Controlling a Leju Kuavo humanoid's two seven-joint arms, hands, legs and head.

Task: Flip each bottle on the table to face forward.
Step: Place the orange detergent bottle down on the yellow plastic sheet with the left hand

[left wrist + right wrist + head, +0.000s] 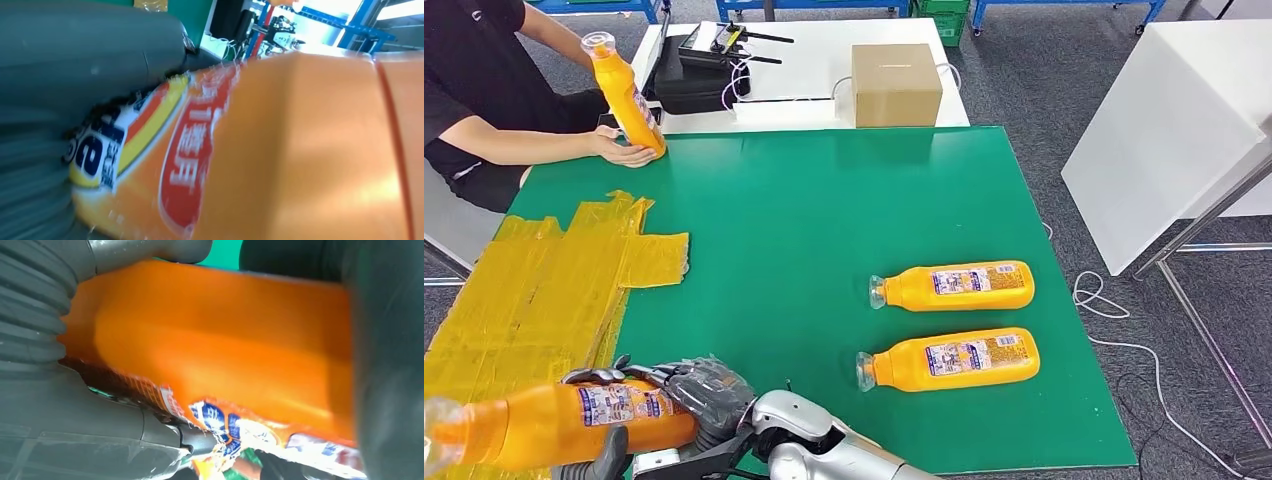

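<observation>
Held bottle: orange bottle [564,420] is lifted at the near-left corner, over the yellow sheet [534,290], lying sideways w/ its neck to the left.
Right hand: right hand [689,395] is open round the bottle's base end. The right wrist view shows thumb on one side, dark fingers [390,365] on the other, and orange body between.
Left hand: left hand [75,75] sits right against the bottle. I can't tell whether it grips or only touches, since the view is blurred.
Other bottles: two lie on the green worktop [804,220] at the right, the far one [954,286] and the near one [952,359], side by side and apart, necks left.
Person: a person's hand [629,152] steadies a tilted bottle [627,95] at the far-left corner.
Risk 1: your right hand is open at the base end, so the bottle may sag or twist out if you rotate fast.
Risk 2: the body is smooth and the label glossy, so it prob. slips in the fingers mid-turn.
Risk 3: if you release too high, it could roll on the sheet and end wrong side up.
View diff: the head view shows the small-print label facing up. The left wrist view shows a big red-and-blue brand label on another face.
</observation>
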